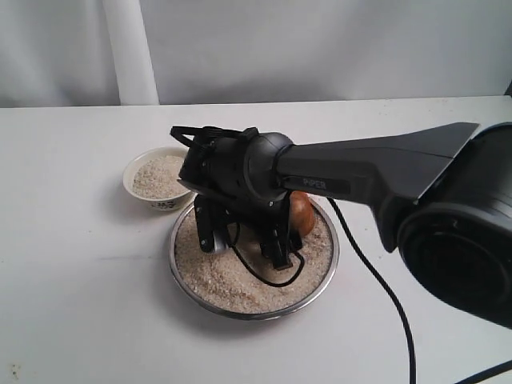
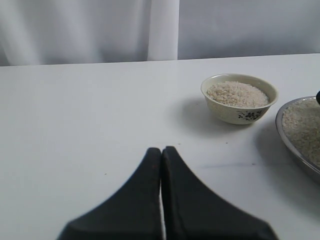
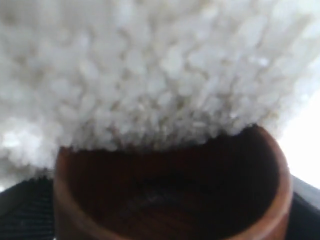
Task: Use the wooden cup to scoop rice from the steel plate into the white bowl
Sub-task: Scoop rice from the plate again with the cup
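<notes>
Wooden cup (image 1: 301, 213) clamped in our right gripper (image 3: 165, 205), mouth against rice (image 1: 240, 280) in the steel plate (image 1: 254, 314) | risk: we overfill or tilt early, grains spill on counter (image 1: 80, 304) short of nearly-full white bowl (image 1: 164, 205)

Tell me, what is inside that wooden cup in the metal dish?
The wooden cup shows only its dark inside, seemingly empty; the rice lies just beyond its rim. In the exterior view, the right end effector covers its mouth.
</notes>
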Robot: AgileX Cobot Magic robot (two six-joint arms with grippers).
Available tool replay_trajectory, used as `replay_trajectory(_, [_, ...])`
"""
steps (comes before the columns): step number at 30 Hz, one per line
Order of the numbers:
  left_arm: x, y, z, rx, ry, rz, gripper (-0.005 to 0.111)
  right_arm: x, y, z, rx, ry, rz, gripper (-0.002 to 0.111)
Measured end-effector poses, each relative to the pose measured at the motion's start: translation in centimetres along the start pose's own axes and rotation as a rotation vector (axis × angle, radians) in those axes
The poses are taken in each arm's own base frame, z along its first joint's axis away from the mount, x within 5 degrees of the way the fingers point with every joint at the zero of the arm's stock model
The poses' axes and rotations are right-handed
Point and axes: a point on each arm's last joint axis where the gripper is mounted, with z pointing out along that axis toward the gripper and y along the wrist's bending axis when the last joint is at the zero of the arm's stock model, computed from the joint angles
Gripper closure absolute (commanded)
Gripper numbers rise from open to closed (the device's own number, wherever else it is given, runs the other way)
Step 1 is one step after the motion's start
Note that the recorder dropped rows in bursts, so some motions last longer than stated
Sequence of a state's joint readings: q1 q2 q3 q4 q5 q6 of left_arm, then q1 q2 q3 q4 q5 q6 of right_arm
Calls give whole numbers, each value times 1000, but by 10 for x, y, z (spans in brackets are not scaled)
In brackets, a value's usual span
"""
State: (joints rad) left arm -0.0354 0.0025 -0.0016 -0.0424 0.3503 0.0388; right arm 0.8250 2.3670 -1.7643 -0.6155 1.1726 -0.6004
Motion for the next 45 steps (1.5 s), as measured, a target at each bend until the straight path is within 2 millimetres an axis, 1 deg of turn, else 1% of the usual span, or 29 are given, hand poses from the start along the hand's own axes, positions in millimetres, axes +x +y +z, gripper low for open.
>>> replay_trajectory(13, [0,0,0,0,0,0,107,-9,-3,-9,-1,-145,51,108])
replay_trajectory(20, [0,0,0,0,0,0,107,-10,-4,-10,-2,-168,59,108])
replay_trajectory(27, [0,0,0,0,0,0,107,-15,-4,-14,-9,-230,84,108])
replay_trajectory(33, [0,0,0,0,0,0,107,-14,-4,-14,-13,-235,89,108])
replay_trajectory(38, [0,0,0,0,0,0,107,-10,-7,-12,-50,-270,136,108])
replay_trajectory(42, [0,0,0,0,0,0,107,0,-14,-10,-110,-342,221,108])
replay_trajectory(45, [0,0,0,0,0,0,107,5,-17,-10,-137,-376,253,108])
